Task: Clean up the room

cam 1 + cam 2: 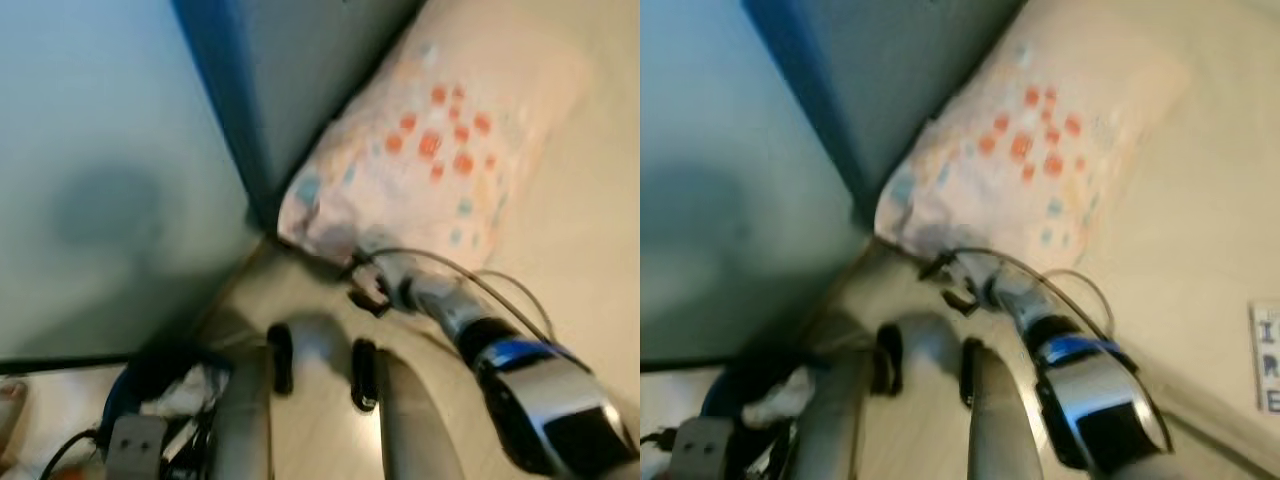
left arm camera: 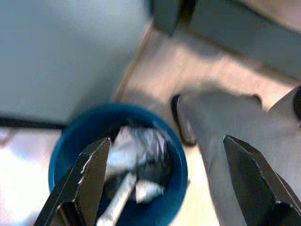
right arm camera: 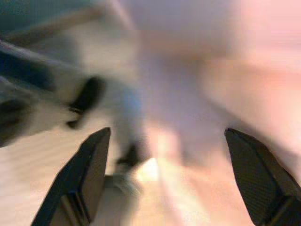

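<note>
A pale pillow with orange and blue dots lies on the beige bed, one end against a blue-edged piece of furniture. My right gripper reaches to the pillow's near corner; in the blurred right wrist view its fingers stand wide apart with the pinkish pillow just beyond them. My left gripper hangs open above a blue bin that holds crumpled white paper. That bin sits at my lower left.
A large teal surface with a dark blue edge fills the left. A person's grey legs and black shoes stand between bin and pillow. The bed's open surface lies to the right, with a white label.
</note>
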### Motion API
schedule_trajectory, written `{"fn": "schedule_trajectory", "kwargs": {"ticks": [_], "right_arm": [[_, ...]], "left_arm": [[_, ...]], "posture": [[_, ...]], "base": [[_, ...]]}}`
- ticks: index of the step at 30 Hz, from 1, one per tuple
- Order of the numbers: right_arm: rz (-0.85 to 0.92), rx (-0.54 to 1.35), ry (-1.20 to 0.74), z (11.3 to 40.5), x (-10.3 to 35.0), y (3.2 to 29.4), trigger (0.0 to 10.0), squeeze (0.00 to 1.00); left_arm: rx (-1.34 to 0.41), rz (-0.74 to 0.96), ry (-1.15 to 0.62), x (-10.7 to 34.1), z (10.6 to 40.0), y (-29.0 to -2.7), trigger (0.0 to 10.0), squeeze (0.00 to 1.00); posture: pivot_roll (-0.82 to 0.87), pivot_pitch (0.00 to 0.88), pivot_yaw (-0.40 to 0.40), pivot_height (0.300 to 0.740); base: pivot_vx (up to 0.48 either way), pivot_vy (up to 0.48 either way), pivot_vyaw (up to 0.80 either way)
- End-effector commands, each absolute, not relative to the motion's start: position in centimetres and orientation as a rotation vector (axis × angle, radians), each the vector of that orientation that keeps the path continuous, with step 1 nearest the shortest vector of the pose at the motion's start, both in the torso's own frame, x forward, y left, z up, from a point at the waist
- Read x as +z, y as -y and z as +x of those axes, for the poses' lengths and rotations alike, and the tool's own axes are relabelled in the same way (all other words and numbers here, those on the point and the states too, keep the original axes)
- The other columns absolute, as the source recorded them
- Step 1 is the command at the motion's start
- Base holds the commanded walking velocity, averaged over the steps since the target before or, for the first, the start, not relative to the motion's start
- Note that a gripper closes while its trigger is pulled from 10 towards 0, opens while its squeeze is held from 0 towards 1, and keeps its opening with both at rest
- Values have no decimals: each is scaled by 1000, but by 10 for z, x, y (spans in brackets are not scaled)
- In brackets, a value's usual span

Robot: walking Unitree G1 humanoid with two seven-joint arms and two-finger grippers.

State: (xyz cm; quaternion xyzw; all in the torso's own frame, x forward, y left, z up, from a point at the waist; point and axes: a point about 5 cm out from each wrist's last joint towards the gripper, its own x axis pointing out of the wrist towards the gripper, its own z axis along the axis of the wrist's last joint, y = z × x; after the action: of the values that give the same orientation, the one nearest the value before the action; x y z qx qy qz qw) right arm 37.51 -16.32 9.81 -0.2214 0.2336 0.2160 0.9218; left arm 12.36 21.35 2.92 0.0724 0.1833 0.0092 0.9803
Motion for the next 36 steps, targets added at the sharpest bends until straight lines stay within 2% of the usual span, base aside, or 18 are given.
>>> {"fn": "schedule_trajectory", "kwargs": {"ticks": [1, 3, 4, 6, 7, 8, 9, 10, 11, 13, 14, 16, 19, 25, 27, 31, 36], "right_arm": [[-460, 296, -446, 381, 109, 186, 10000, 0], [-460, 296, -446, 381, 109, 186, 10000, 0], [-404, 180, -391, 388, 128, 203, 10000, 0], [-404, 180, -391, 388, 128, 203, 10000, 0], [-141, 143, -281, 398, 152, 201, 10000, 0], [126, 238, -157, 405, 172, 179, 10000, 0], [302, 347, -66, 407, 183, 158, 10000, 0], [302, 347, -66, 407, 183, 158, 10000, 0], [368, 482, -10, 404, 183, 130, 10000, 0], [368, 482, -10, 404, 183, 130, 10000, 0], [392, 574, 7, 398, 177, 110, 10000, 0], [404, 675, -27, 383, 157, 77, 10000, 0], [407, 701, -69, 375, 143, 62, 10000, 0], [359, 699, -86, 374, 138, 60, 10000, 0], [338, 670, -106, 376, 135, 66, 10000, 0], [257, 623, -202, 368, 109, 75, 10000, 0], [209, 616, -278, 352, 81, 78, 10000, 0]], "left_arm": [[49, 134, -450, 20, 107, -217, 10000, 0], [49, 134, -450, 20, 107, -217, 10000, 0], [50, 130, -447, 20, 110, -216, 10000, 0], [50, 130, -447, 20, 110, -216, 10000, 0], [47, 104, -425, 19, 122, -214, 10000, 0], [34, 108, -410, 17, 139, -209, 10000, 0], [20, 93, -394, 15, 155, -204, 10000, 0], [20, 93, -394, 15, 155, -204, 10000, 0], [8, 72, -371, 16, 174, -198, 10000, 0], [8, 72, -371, 16, 174, -198, 10000, 0], [3, 65, -359, 18, 186, -193, 10000, 0], [-26, 47, -326, 22, 216, -185, 10000, 0], [-31, 43, -285, 30, 241, -185, 10000, 0], [-12, 36, -242, 39, 261, -190, 10000, 0], [-14, 35, -239, 37, 268, -190, 10000, 0], [-2, 24, -302, 19, 266, -193, 10000, 0], [-13, 12, -368, 0, 257, -193, 10000, 0]], "posture": [[132, 590, 22, 695], [132, 590, 22, 695], [120, 568, 16, 695], [120, 568, 16, 695], [66, 505, 17, 695], [50, 458, 21, 695], [56, 417, 22, 695], [56, 417, 22, 695], [46, 383, 21, 695], [46, 383, 21, 695], [41, 373, 24, 695], [7, 289, 35, 695], [-6, 239, 35, 695], [-5, 154, 30, 695], [-5, 99, 24, 695], [-8, 45, 19, 695], [-12, 26, 17, 695]], "base": [[0, 0, 0], [0, 0, 0], [0, 0, 0], [0, 0, 0], [0, 0, 0], [0, -435, 0], [0, -431, 0], [0, -431, 0], [285, -382, 0], [285, -382, 0], [304, -368, 0], [0, 0, 0], [0, 0, 0], [0, 0, 0], [0, 0, 0], [0, 0, 0], [0, 0, 0]]}}
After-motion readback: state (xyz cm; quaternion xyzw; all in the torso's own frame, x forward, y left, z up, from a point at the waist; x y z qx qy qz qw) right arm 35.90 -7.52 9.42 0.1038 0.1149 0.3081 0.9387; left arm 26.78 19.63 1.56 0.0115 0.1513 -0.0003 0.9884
